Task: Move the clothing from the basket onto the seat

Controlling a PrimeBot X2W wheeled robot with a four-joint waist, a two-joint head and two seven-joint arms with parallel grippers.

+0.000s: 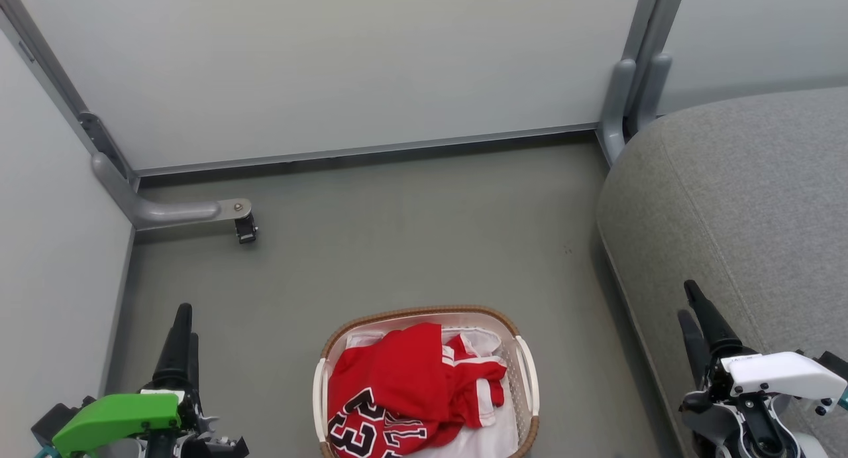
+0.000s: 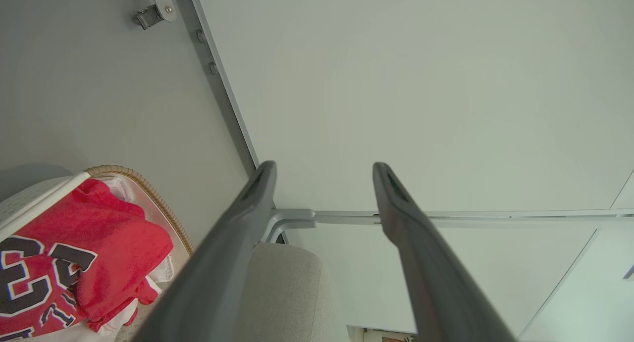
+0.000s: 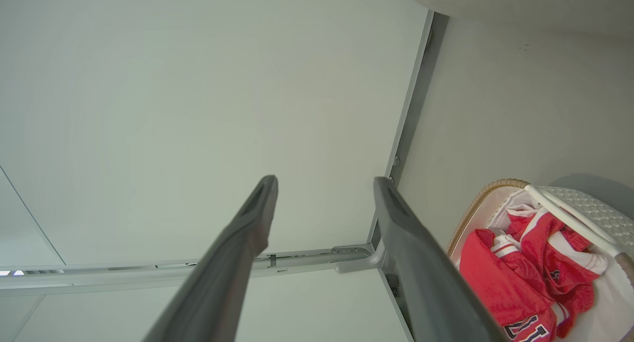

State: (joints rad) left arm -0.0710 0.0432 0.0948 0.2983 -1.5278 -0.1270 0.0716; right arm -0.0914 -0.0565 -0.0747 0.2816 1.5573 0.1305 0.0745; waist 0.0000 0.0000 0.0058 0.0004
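Open floor [image 1: 411, 232] beyond the basket [image 1: 424, 310] — seat [image 1: 748, 199] along its right.

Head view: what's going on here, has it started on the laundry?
Nothing is being handled yet. Both red garments, the 23 jersey and the white-striped one, lie in the basket on the floor between the arms. The left gripper and right gripper stand open and empty either side of it, touching nothing. The visible part of the grey seat, at the right, carries no clothing.
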